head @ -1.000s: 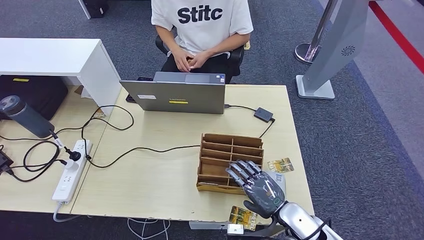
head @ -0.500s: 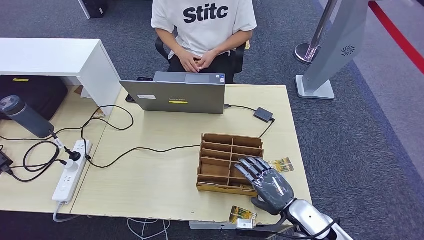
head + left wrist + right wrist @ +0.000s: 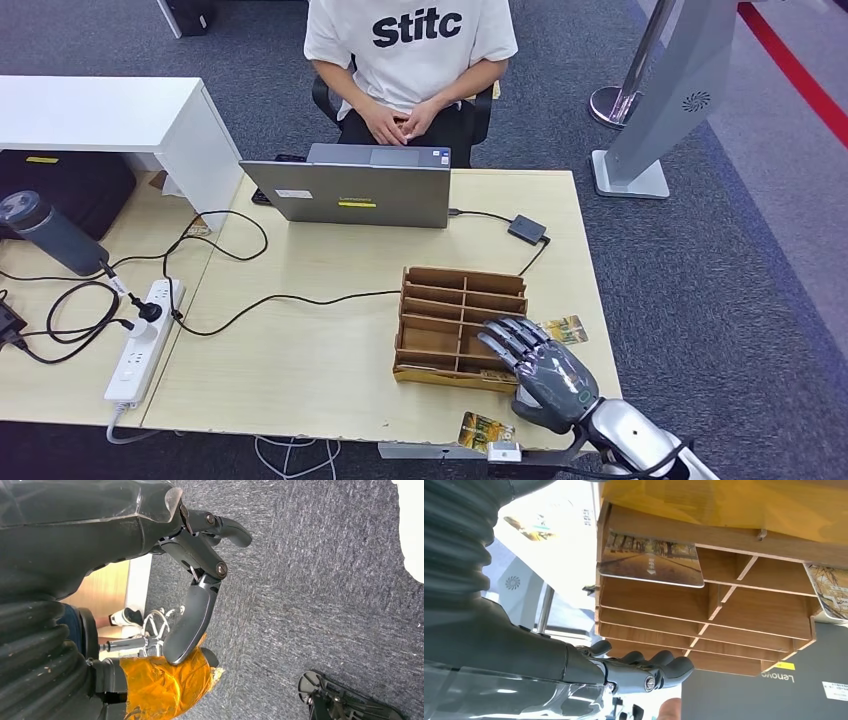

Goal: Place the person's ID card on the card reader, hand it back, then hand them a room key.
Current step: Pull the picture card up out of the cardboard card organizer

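Observation:
My right hand (image 3: 545,370) hovers with fingers spread over the near right corner of the wooden card organizer (image 3: 450,300), holding nothing. In the right wrist view its fingers (image 3: 644,672) stretch in front of the organizer's slots (image 3: 744,610); a card printed with a tree-lined road (image 3: 651,562) sits in one slot and another card (image 3: 831,595) in a neighbouring one. One patterned card (image 3: 562,329) lies on the table right of the organizer, another (image 3: 485,432) at the front edge. The black card reader (image 3: 527,229) sits far right. My left hand (image 3: 200,580) hangs over carpet, empty.
A person sits across the table with hands clasped (image 3: 400,122) behind a grey laptop (image 3: 350,195). A black cable (image 3: 290,297) crosses the table to a power strip (image 3: 140,340). A dark bottle (image 3: 50,235) and a white cabinet (image 3: 110,115) stand at the left.
My right hand has slid to the right along the organizer's near corner, uncovering more of the slots. The person shifted slightly.

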Robot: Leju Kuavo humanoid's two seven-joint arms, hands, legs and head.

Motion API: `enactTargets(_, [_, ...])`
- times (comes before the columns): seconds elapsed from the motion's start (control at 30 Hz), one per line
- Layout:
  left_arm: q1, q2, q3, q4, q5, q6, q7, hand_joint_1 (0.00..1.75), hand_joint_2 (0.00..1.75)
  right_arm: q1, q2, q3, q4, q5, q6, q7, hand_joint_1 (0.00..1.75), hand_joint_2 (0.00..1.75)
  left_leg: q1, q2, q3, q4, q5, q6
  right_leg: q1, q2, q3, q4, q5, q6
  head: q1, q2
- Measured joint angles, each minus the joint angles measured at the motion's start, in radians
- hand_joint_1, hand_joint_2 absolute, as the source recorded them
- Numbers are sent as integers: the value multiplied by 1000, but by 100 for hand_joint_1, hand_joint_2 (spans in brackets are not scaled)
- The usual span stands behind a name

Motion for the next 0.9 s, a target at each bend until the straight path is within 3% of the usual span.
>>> enactTargets(0.33, [0, 0, 6, 0, -9, 0, 0, 0, 175, 30, -37, -1, -26, -51, 11, -43, 0, 175, 0, 0, 0, 0, 0, 0, 0, 0, 0, 0, 0, 0, 0, 0])
enactTargets(0.9, [0, 0, 6, 0, -15, 0, 0, 0, 175, 39, -44, -5, -29, -62, 10, -57, 0, 175, 0, 0, 0, 0, 0, 0, 0, 0, 0, 0, 0, 0, 0, 0])
